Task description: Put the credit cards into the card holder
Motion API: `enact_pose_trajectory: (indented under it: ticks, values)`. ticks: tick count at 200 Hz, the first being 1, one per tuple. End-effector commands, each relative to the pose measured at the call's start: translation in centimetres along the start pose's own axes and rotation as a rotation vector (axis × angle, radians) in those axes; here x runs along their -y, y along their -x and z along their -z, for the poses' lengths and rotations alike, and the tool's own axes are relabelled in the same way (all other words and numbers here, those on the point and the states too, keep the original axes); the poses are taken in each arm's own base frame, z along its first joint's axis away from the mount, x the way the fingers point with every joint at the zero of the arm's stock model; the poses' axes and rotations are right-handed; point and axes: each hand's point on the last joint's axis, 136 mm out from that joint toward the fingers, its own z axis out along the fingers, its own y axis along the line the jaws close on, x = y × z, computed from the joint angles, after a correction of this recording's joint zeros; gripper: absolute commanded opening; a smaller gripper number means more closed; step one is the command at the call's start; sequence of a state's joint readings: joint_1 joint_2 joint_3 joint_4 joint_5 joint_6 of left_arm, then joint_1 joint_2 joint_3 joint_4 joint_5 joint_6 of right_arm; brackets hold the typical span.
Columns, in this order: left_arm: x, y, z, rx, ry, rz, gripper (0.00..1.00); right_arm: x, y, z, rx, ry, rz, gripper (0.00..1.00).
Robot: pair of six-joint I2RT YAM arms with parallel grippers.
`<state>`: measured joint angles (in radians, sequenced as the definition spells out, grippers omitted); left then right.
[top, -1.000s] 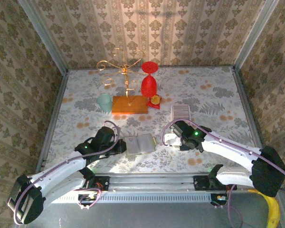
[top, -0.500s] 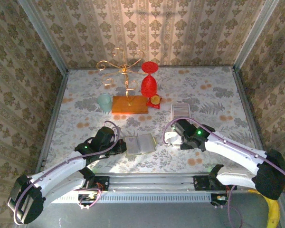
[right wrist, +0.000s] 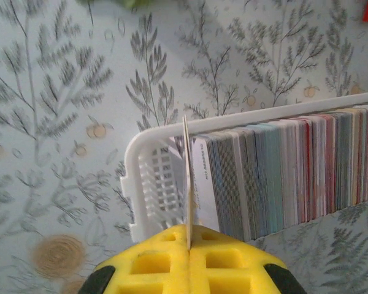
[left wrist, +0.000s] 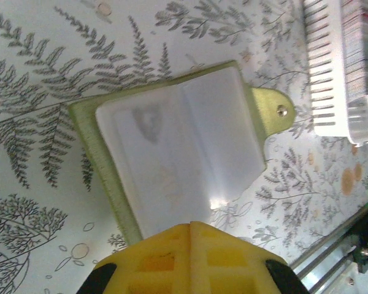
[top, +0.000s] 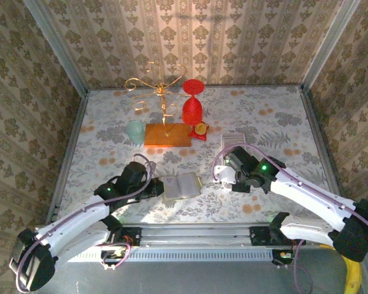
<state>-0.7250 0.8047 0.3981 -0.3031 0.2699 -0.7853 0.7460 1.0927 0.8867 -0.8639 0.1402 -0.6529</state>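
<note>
The card holder (top: 181,185) lies open on the table, olive-edged with clear sleeves (left wrist: 178,144) and a snap tab. My left gripper (top: 154,188) is shut with nothing between its yellow fingers. Its tip (left wrist: 192,225) sits over the holder's near edge; contact is unclear. A white slatted basket (top: 233,142) holds a packed row of credit cards (right wrist: 282,168) standing on edge. My right gripper (top: 224,176) is shut on one whitish credit card (right wrist: 186,177), seen edge-on above the basket's empty end (right wrist: 156,177), just beside the row. The pinch is at the card's upper edge.
Behind the holder stand a gold wire stand on an orange wooden base (top: 167,135), a red goblet (top: 192,107), a pale green cup (top: 135,130) and a small red and yellow piece (top: 200,130). Wallpapered walls enclose the table; the arm bases sit at the near rail.
My right gripper has shifted slightly right and toward the basket, and its wrist has turned. The left arm and the card holder have barely moved.
</note>
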Motion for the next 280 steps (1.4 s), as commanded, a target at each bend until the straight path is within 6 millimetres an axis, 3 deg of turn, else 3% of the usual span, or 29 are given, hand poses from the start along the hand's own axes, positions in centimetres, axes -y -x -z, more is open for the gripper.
enact_pose_trajectory:
  ticks: [1, 40, 94, 123, 154, 179, 195, 226, 247, 266, 280]
  values:
    - [2.2, 1.0, 0.9, 0.018, -0.063, -0.009, 0.04, 0.2, 1.9, 2.4, 0.092, 0.042, -0.252, 0.00]
    - [2.4, 1.2, -0.1, -0.009, -0.046, -0.004, 0.03, 0.2, 6.0, 4.1, 0.197, 0.196, -0.664, 0.00]
    - [1.8, 0.7, -2.5, -0.065, -0.024, 0.021, 0.00, -1.3, 10.6, 2.5, 0.279, 0.474, -1.177, 0.00]
    - [1.0, 0.3, -3.3, -0.091, 0.011, 0.021, 0.00, -1.7, 12.4, 0.9, 0.296, 0.545, -1.288, 0.00]
    - [-0.6, -0.6, -3.8, -0.104, 0.063, 0.032, 0.00, -2.3, 12.5, -0.4, 0.221, 0.534, -1.265, 0.00]
    - [0.2, -0.3, -3.8, -0.099, 0.023, 0.021, 0.00, -1.7, 11.8, -0.2, 0.243, 0.467, -1.198, 0.00]
    - [1.3, 0.6, -3.2, -0.072, -0.003, 0.002, 0.00, -1.1, 9.6, 0.4, 0.211, 0.347, -1.105, 0.00]
    - [3.2, 2.1, -1.7, -0.011, -0.049, -0.048, 0.03, 1.1, 4.7, 3.1, 0.144, 0.059, -0.639, 0.00]
    - [3.5, 2.3, -1.4, -0.010, -0.049, -0.062, 0.03, -0.2, 0.4, 3.6, 0.035, 0.014, -0.189, 0.00]
    - [3.2, 2.2, -1.4, -0.013, -0.041, -0.059, 0.03, -0.4, -3.1, 2.8, -0.093, 0.031, -0.026, 0.00]
    - [3.2, 2.1, -1.4, -0.013, -0.042, -0.058, 0.02, -0.6, -4.3, 1.9, -0.151, 0.076, 0.020, 0.00]
